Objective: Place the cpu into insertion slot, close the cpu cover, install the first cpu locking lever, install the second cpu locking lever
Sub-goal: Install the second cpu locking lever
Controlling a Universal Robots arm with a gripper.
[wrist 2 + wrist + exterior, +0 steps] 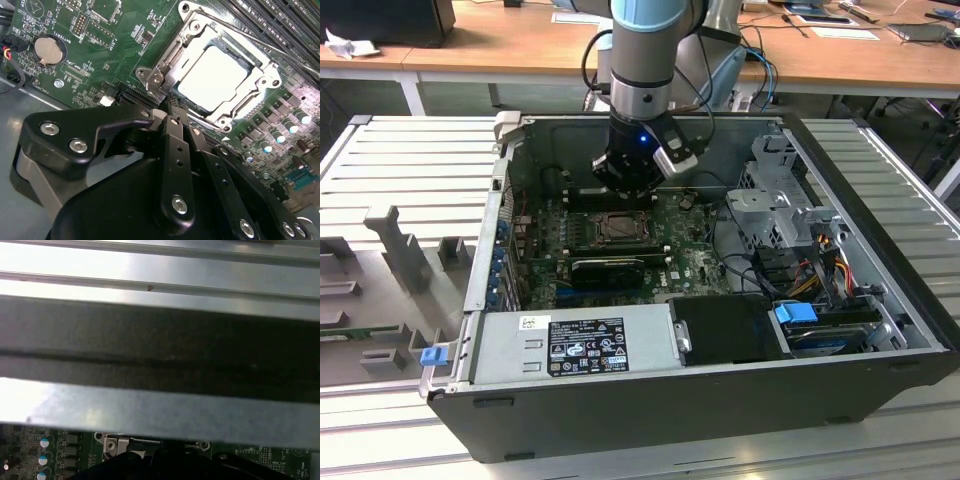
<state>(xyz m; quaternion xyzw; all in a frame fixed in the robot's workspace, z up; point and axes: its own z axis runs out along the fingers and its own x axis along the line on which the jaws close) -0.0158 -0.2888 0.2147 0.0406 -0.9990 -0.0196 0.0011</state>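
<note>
I'm looking down the second wrist view and the cpu point(212, 75) is lying flat in the insertion slot point(231, 51), its pale metal top showing through the window of the cpu cover point(172, 65). The cover is lying down over the chip, so I'm judging the first two steps done and the locking levers to be the step in hand.

The gripper point(172, 105) is hanging low over the motherboard point(115, 45), its tips just beside the near corner of the socket frame. The two fingers point(175, 150) are running together to a point, pressed closed or as good as closed, and I'm seeing nothing pinched between them. In the exterior view the gripper point(632, 185) is hovering inside the computer case point(700, 400), right above the socket.

A thin lever rod point(260, 42) is running along the far side of the socket. I can't tell whether it is latched. As I'm judging it, lever work here calls for a firm push down with the closed tips and a sideways tuck under the retaining tab, without scraping the board.

On writing: white silk-screen lettering is dotting the board around the coin battery point(49, 50), and a printed label point(585, 345) is sitting on the power supply. I'm not reading any of it off.

In the first wrist view a bright metal rail point(160, 410) is crossing above a strip of green board.
</note>
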